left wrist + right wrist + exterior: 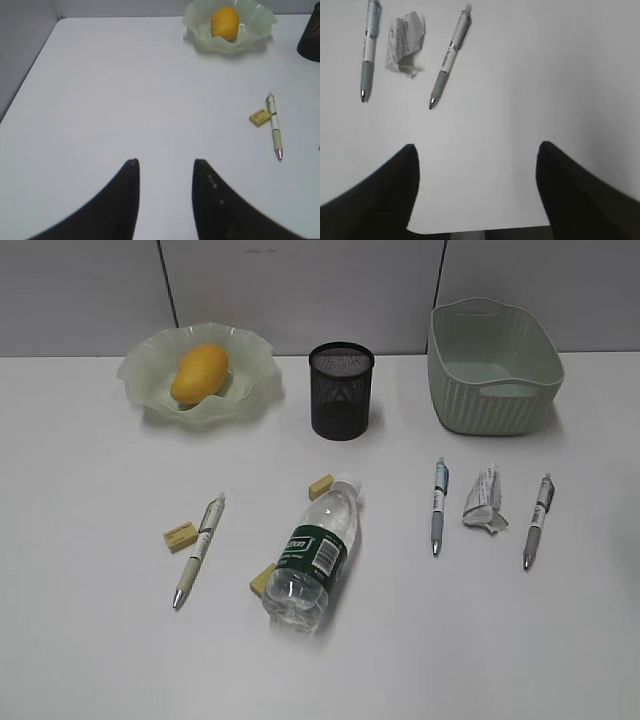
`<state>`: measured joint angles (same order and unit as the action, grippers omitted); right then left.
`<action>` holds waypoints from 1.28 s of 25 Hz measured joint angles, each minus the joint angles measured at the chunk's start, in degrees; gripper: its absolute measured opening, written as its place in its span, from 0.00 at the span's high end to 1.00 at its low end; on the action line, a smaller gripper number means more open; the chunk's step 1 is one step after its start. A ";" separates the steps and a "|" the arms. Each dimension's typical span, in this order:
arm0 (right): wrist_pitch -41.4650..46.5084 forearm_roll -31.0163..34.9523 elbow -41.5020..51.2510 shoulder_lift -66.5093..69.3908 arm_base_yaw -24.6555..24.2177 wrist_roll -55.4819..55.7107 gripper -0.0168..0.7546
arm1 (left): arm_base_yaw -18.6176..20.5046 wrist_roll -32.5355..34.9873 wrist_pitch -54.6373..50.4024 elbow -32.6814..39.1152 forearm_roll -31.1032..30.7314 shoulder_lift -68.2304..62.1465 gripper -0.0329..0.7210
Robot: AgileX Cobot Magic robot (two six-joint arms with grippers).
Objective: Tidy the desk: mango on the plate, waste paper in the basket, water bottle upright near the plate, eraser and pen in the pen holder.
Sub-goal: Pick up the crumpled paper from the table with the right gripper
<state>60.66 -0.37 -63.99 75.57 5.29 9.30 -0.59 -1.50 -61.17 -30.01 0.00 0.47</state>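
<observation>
The mango (199, 373) lies in the ruffled plate (150, 375) at the back left of the desk (80, 640). The water bottle (312, 555) lies on its side mid-desk, with an eraser (321, 486) by its cap and another (262, 579) at its base. A third eraser (180, 537) touches a pen (198, 550). The waste paper (485, 500) sits between two pens (439, 505) (537, 520). The pen holder (341, 390) and basket (495, 365) stand at the back. My left gripper (166, 162) is open over bare desk. My right gripper (477, 147) is open wide, with the paper (405, 45) ahead of it.
A grey partition wall runs behind the desk. The left wrist view shows the desk's left edge (30, 75) beside a wall. In the right wrist view the desk's front edge (470, 231) lies just under the jaws. Neither arm shows in the exterior view.
</observation>
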 joint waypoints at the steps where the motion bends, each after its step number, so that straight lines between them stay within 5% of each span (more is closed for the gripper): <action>1: 0.00 0.00 -0.95 2.12 1.03 0.67 0.21 | 0.00 0.00 0.00 0.00 0.00 0.00 0.59; 15: -5.71 0.89 -12.81 24.44 11.44 4.71 0.18 | 0.00 0.00 0.00 0.00 0.00 0.00 0.60; 32: -13.24 0.69 -14.07 41.00 12.66 5.91 0.21 | 0.00 0.04 0.00 0.00 -0.52 0.00 0.64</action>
<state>47.41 0.32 -78.06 116.57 17.95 15.20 -0.59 -1.46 -61.17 -30.01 -0.52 0.47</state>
